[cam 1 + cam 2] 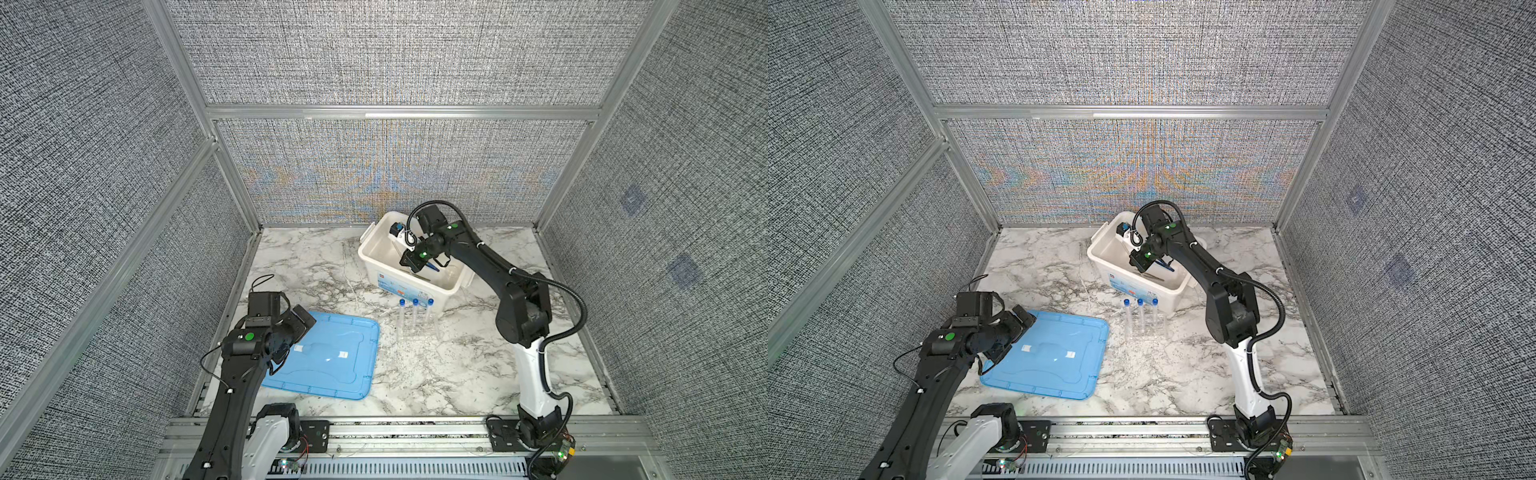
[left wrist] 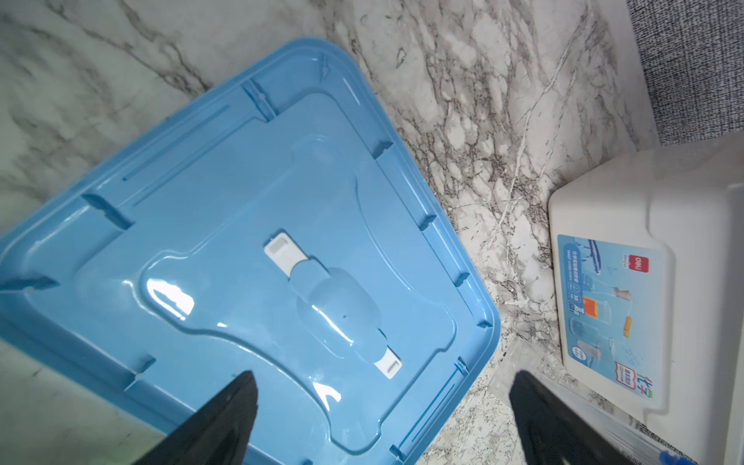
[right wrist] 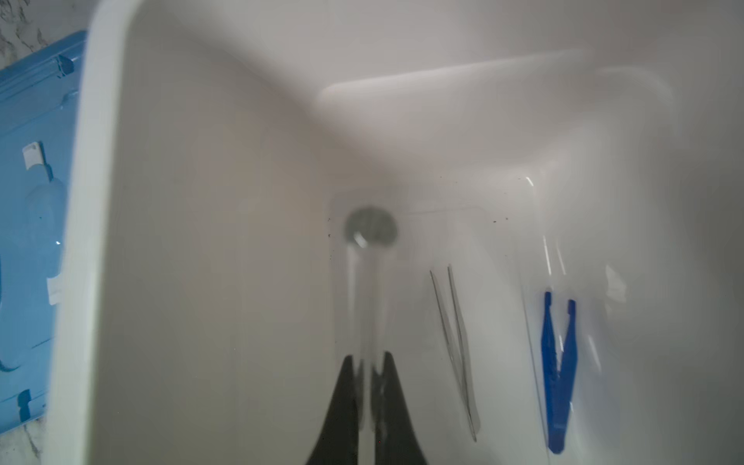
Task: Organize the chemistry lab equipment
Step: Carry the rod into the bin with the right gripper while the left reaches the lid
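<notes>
The right claw (image 3: pixel 368 356) was reaching down into the white tub (image 3: pixel 201 241), its fingers drawn together on a thin stick (image 3: pixel 368 290) that ran away from the tips toward the tub floor and ended in a small round grey spot. The wrist view was blurred there, so the stick may have been clear rather than white. Just beside it on the tub floor lay the silver tweezers (image 3: pixel 455 342). Past them the blue tweezers (image 3: pixel 557 362) lay roughly parallel, with their prongs pointing the same way. In both top views the tub stood toward the back of the marble tabletop (image 1: pixel 457 365). The clear rack (image 1: pixel 419 332) stood just in front of it, holding three blue-capped tubes (image 1: pixel 414 316) upright in a row. To the left of the rack the light-blue lid (image 1: pixel 332 357) lay flat on the tabletop with its underside up. The left claw (image 2: pixel 382 376) hung above that lid's edge with its fingers spread wide and nothing between them. One finger was over the blue plastic and the other over the clear rack near the tub's labelled wall.
</notes>
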You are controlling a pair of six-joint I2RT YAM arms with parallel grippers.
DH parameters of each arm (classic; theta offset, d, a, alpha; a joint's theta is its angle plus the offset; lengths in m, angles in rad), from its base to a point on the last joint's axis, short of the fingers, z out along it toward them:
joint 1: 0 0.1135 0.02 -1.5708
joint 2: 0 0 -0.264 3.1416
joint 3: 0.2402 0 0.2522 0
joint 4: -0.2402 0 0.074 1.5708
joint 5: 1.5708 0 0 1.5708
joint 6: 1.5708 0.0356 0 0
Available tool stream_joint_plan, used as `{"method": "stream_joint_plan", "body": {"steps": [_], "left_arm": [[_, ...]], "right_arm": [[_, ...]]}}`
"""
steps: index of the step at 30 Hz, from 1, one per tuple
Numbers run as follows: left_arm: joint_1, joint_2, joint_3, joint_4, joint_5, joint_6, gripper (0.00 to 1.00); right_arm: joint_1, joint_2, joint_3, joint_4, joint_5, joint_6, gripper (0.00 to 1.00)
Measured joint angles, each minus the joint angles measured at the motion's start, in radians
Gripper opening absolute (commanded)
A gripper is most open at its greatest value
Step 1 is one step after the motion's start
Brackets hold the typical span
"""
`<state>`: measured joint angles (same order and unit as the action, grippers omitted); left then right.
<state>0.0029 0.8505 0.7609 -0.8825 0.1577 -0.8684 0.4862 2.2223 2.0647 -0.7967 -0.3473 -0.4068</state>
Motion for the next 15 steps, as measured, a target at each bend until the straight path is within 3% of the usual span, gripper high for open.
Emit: {"method": "stream_joint_plan", "body": {"steps": [15], "left_arm": [[0.068, -0.093, -0.129, -0.191, -0.077, -0.197, 0.97]], "right_arm": [[0.001, 0.206, 0.147, -0.062, 0.053, -0.029, 0.08]]}}
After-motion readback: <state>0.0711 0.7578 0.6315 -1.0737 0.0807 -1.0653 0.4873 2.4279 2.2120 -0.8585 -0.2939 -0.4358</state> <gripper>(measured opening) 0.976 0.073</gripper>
